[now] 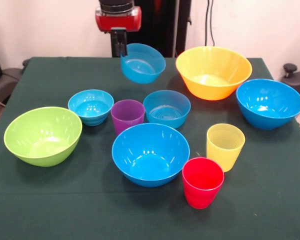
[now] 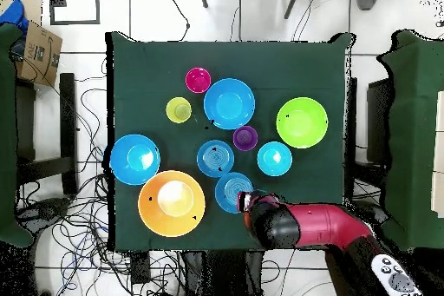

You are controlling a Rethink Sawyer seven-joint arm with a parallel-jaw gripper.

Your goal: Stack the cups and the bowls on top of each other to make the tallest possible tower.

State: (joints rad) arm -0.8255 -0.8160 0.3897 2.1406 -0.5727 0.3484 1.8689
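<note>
- Green tabletop (image 1: 270,200) carries every bowl and cup singly; no tower stands yet.
- Small blue bowl (image 1: 143,63) hangs tilted above it, its rim pinched by the claw (image 1: 120,47).
- Likely step: carrying it. Next it needs lowering squarely into the middle small bowl (image 1: 167,108).

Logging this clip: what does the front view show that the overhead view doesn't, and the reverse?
Only the front view shows that the small blue bowl held by the end effector is tilted and lifted clear of the table.

Only the overhead view shows the floor cables and a cardboard box.

Both show the yellow bowl, green bowl, and the purple, yellow and red cups, nothing stacked.
</note>
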